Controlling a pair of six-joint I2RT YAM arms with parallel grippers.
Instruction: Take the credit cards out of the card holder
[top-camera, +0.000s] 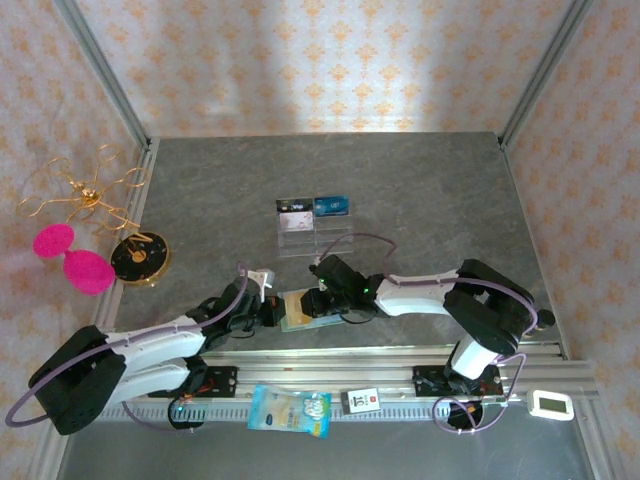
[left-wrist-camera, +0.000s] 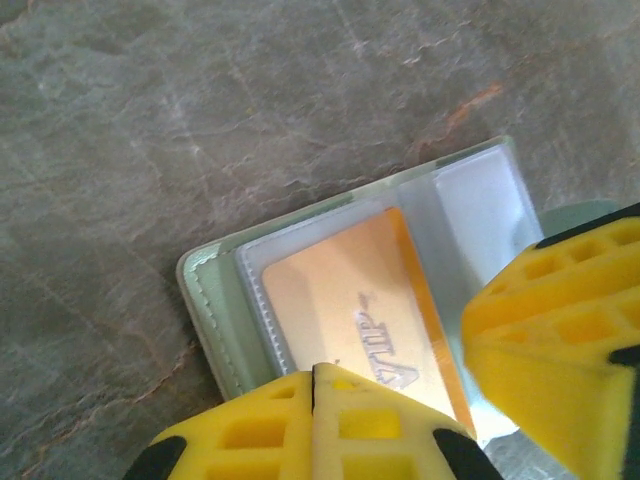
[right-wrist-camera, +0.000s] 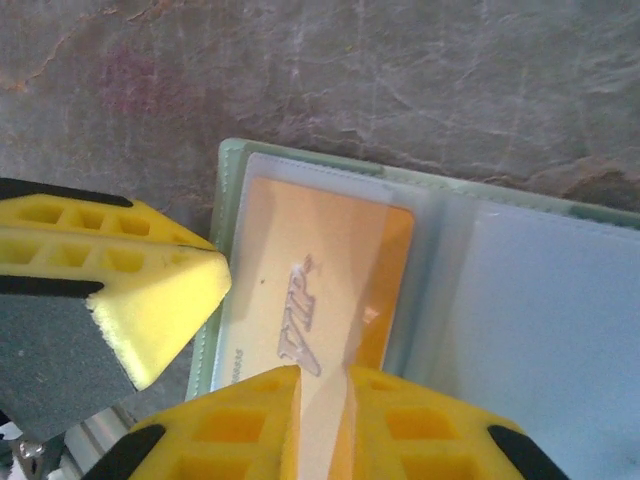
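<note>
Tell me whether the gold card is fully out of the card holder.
No: in the right wrist view the gold card lies tucked under the clear plastic of the open card holder.

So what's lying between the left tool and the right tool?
The gold card in a clear pocket of the card holder lies between the left tool and right tool; both wrist views show it.

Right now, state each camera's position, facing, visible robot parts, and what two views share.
Top external: above, behind the robot, looking down at the table; both arms show.
Left wrist: on the left arm, facing down at the card holder; left gripper at bottom.
Right wrist: on the right arm, same target; right gripper at bottom.
Shared: both wrist views show the gold card.
</note>
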